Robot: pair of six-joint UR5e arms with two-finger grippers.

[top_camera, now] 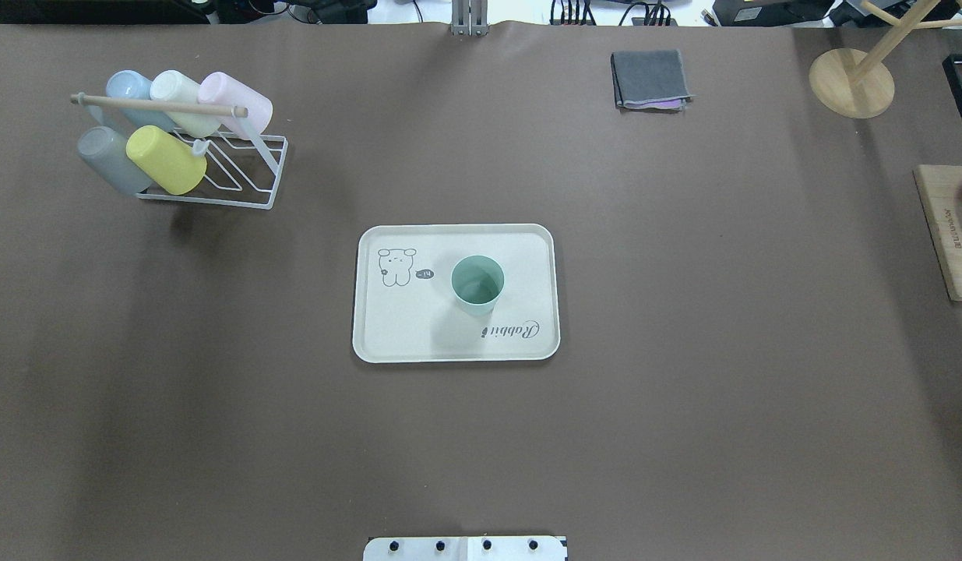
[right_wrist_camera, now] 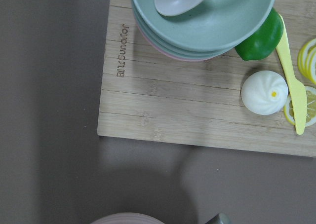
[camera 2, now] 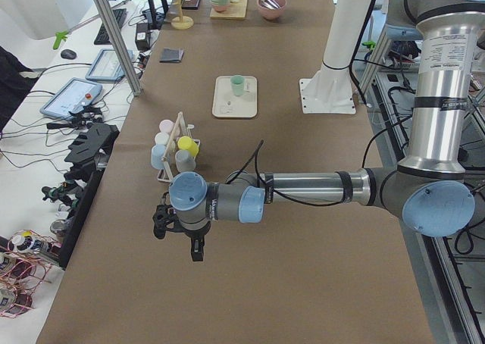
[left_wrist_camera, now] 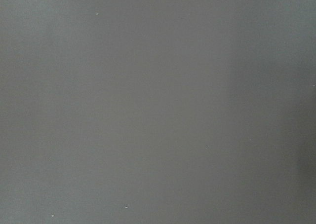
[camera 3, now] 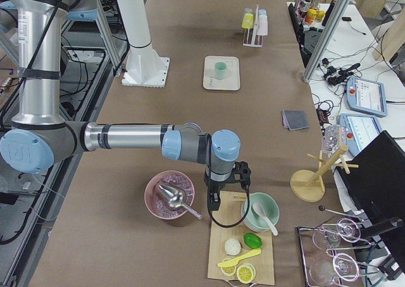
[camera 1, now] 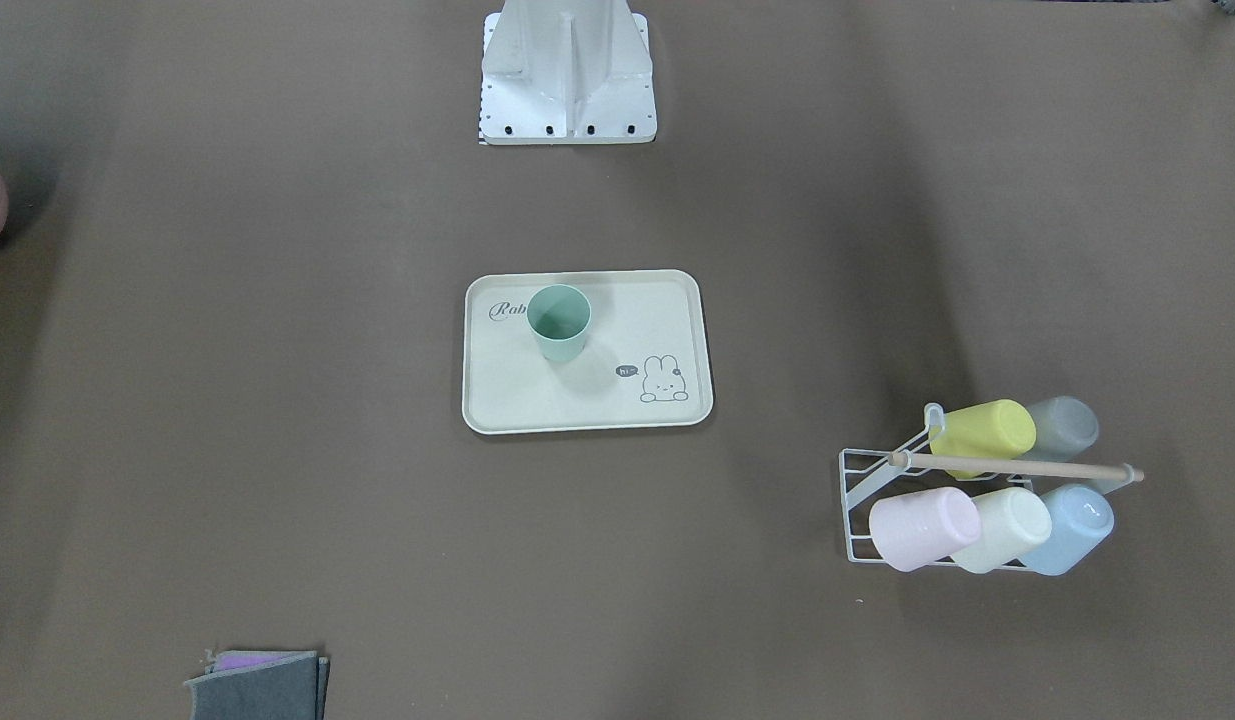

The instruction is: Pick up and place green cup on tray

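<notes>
The green cup (top_camera: 477, 284) stands upright on the tray (top_camera: 403, 335), at 2 o'clock from its middle seen overhead; the left gripper (camera 2: 189, 242) and right gripper (camera 3: 216, 201) hang well apart from it; whether either claw is spread, I cannot tell.

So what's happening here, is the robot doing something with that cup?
Nothing is being handled right now. The green cup stands upright on the tray in the middle, so that job looks done. The left gripper hangs over bare table at one end, the right gripper over a cutting board at the other. Open or shut, I cannot tell.
</notes>
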